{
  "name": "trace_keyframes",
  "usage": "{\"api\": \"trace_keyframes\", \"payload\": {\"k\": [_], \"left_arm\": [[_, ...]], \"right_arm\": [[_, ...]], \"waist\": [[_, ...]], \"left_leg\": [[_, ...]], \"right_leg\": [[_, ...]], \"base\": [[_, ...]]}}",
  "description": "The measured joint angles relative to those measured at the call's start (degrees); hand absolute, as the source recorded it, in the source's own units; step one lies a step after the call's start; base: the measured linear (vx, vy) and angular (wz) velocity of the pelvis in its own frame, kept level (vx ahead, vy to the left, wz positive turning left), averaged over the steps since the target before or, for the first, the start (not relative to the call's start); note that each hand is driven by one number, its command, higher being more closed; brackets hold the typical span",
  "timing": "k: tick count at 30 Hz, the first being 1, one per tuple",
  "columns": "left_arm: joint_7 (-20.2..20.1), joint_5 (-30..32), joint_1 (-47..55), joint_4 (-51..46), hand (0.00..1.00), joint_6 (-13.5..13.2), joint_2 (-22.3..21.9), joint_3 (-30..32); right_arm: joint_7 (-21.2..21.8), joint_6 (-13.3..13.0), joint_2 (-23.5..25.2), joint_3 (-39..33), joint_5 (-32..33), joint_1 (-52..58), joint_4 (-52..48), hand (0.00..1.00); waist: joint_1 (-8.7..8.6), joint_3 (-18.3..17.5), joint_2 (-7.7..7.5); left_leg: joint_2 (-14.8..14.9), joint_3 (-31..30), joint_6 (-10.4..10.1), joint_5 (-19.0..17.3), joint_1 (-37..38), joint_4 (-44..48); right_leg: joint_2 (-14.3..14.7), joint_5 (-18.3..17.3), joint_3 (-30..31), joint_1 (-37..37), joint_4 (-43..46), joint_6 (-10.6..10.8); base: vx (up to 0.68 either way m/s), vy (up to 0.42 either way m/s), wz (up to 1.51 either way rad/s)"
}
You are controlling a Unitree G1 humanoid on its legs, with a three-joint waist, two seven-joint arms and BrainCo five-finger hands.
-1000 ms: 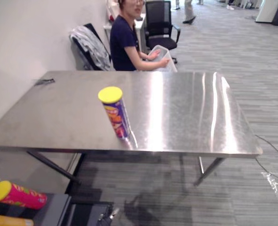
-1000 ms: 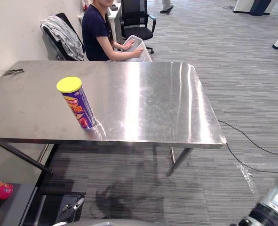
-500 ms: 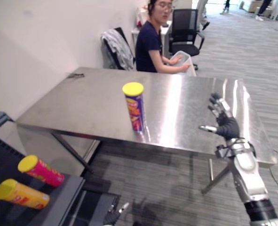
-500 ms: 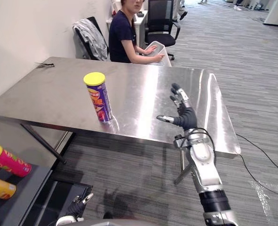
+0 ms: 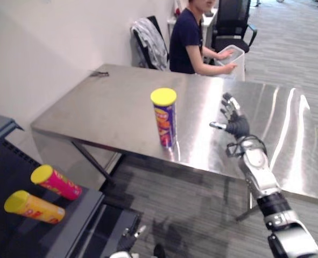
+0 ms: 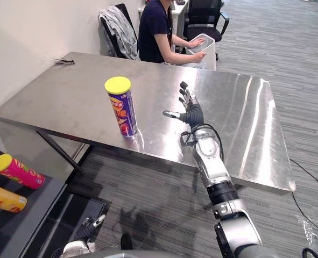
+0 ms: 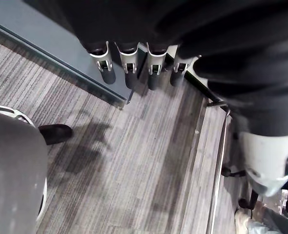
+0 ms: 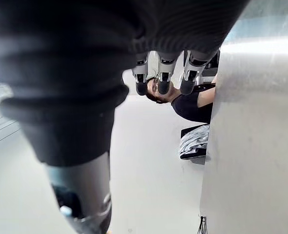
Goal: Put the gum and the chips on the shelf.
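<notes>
The purple chips can (image 5: 164, 118) stands upright mid-frame on the worktop (image 5: 94, 113); my right hand (image 5: 235, 124), fingers spread, hovers right of it, not touching. My left hand (image 7: 129, 73) hangs relaxed, empty. Carrying to the shelf (image 5: 13, 166), lower left, looks all undone.

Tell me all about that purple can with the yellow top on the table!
The can is a tall, narrow tube, purple with red and yellow print, closed by a flat yellow lid. It looks like glossy cardboard. It stands upright on the shiny metal table, near the front edge. Only the table touches it. The right hand hovers open beside it, apart.
</notes>
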Motion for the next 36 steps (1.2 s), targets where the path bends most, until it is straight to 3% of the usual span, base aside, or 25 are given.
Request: {"api": "trace_keyframes", "payload": {"k": [12, 36], "left_arm": [[0.45, -0.67, -0.63, -2.35, 0.0, 0.07, -0.19, 0.0], [0.85, -2.39, -0.84, -3.3, 0.0, -0.01, -0.36, 1.64]], "right_arm": [[-0.78, 1.71, 4.01, 4.9, 0.03, -5.63, 3.45, 0.0], [0.24, 2.09, 4.82, 8.13, -0.02, -13.98, 7.82, 0.0]], "waist": [[1.84, 2.93, -0.29], [2.14, 5.23, -0.53]], "left_leg": [[-0.39, -2.02, -0.51, -0.37, -0.34, -0.02], [-0.37, -4.62, -0.72, -0.5, -1.58, -0.05]], "right_leg": [[-0.17, -0.36, -2.2, 1.02, -0.15, 0.13], [-0.13, -0.55, -5.49, 1.69, 0.13, 0.23]], "base": [[0.0, 0.002, 0.09], [0.01, -0.002, 0.06]]}}
